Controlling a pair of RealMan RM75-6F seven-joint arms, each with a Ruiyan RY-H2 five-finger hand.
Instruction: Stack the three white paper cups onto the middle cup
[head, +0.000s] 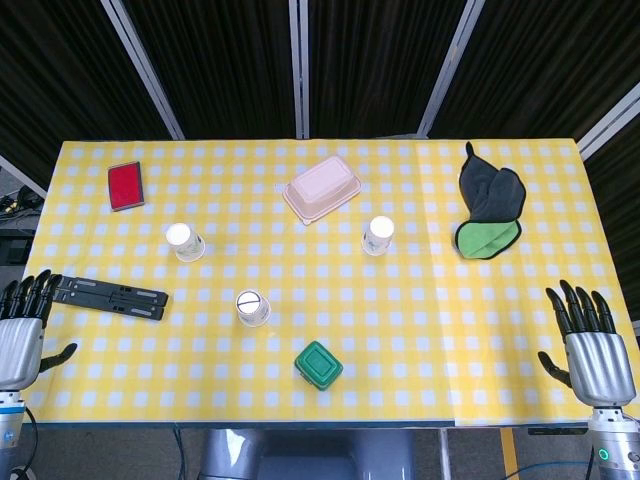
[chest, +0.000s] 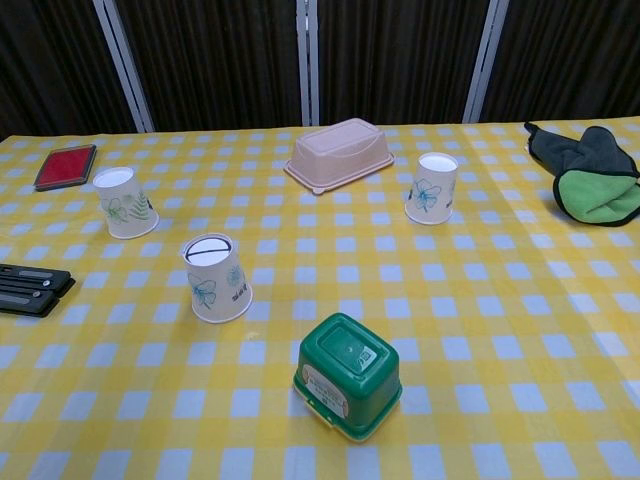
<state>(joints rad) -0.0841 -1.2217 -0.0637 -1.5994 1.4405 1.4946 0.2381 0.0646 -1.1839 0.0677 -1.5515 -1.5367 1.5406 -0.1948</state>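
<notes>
**Stacking not yet begun**

All three cups stand upside down and apart on the tabletop: left cup (head: 185, 241), middle cup (head: 253, 307) at lower centre, right cup (head: 378, 235). Nothing is stacked. The left hand (head: 22, 335) and right hand (head: 590, 345) wait at the bottom corners, fingers spread and empty, well away from every cup.

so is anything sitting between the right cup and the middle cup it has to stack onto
Nothing visible does. The right cup and the middle cup are apart, with only bare tablecloth between them. The pink box lies farther back and the green box nearer the front edge, both off that line. Both hands hover open at the table's near corners.
</notes>
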